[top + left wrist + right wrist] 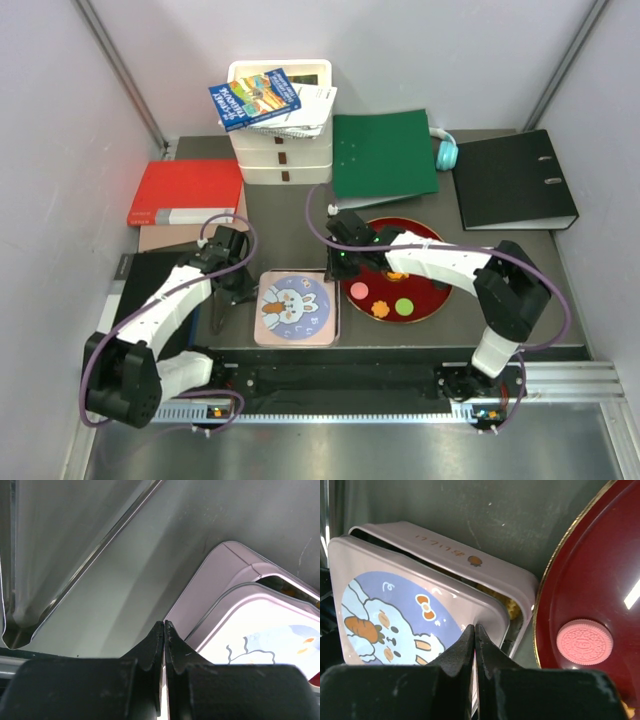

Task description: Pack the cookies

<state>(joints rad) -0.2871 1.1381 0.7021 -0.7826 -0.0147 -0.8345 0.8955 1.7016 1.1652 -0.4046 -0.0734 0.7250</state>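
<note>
Though it sits low over the worktop, the left pincer has its jaws pressed together on nothing, just off the 9 o'clock side of the pink tin. The right pincer is closed and empty too, above the bunny lid lying askew on that tin. The cookies lie on the red tray at the tin's 3 o'clock: pink at the tray's 9 o'clock, orange at 7, green at 6

Left arm folded at elbow, wrist forward; left gripper angled down, jaws pressed together. Right arm stretched leftward; right gripper jaws closed tight, nothing between them.
</note>
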